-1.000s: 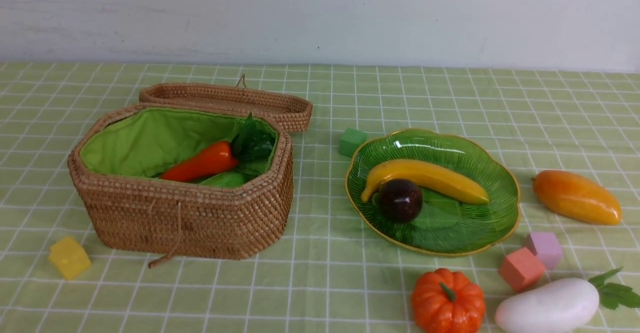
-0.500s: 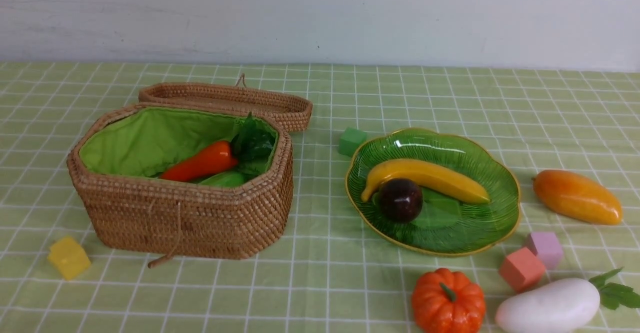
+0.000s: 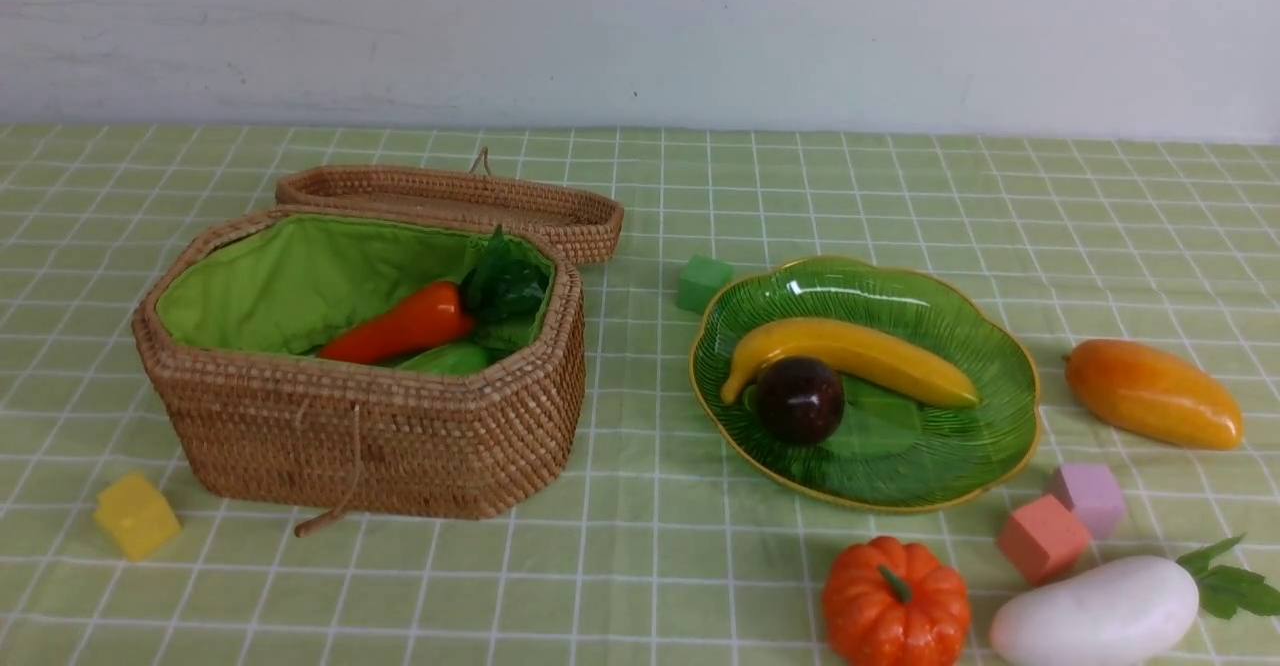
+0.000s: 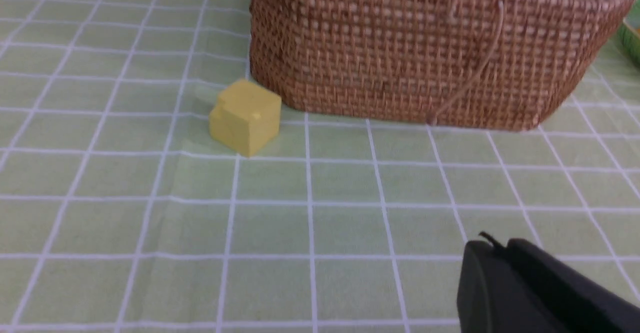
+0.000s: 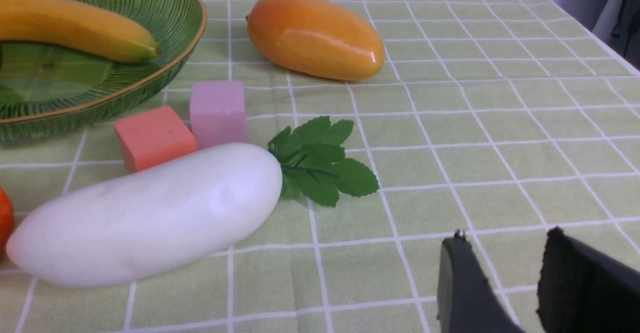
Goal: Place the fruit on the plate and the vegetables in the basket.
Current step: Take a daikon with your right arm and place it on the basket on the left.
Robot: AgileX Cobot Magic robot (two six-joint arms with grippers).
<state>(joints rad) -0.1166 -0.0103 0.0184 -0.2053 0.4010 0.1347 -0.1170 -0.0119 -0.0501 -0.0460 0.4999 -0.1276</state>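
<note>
The woven basket (image 3: pixel 360 446) stands at left with its lid back; inside lie a carrot (image 3: pixel 400 324) and a green cucumber (image 3: pixel 450 358). On the green plate (image 3: pixel 960 466) rest a banana (image 3: pixel 860 354) and a dark mangosteen (image 3: pixel 800 399). A mango (image 3: pixel 1153 393) lies on the cloth right of the plate. The pumpkin (image 3: pixel 895 603) and white radish (image 3: pixel 1095 611) sit near the front edge. Neither gripper shows in the front view. My left gripper (image 4: pixel 492 245) is shut and empty, hovering short of the basket (image 4: pixel 425 48). My right gripper (image 5: pixel 505 238) is open, empty, beside the radish (image 5: pixel 150 213) and apart from the mango (image 5: pixel 315 35).
A yellow cube (image 3: pixel 137 515) sits at the basket's front left corner. A green cube (image 3: pixel 703 283) lies between basket and plate. Pink-orange (image 3: pixel 1041 537) and lilac (image 3: pixel 1089 497) cubes stand between plate and radish. The table's right edge (image 5: pixel 600 43) lies beyond the mango.
</note>
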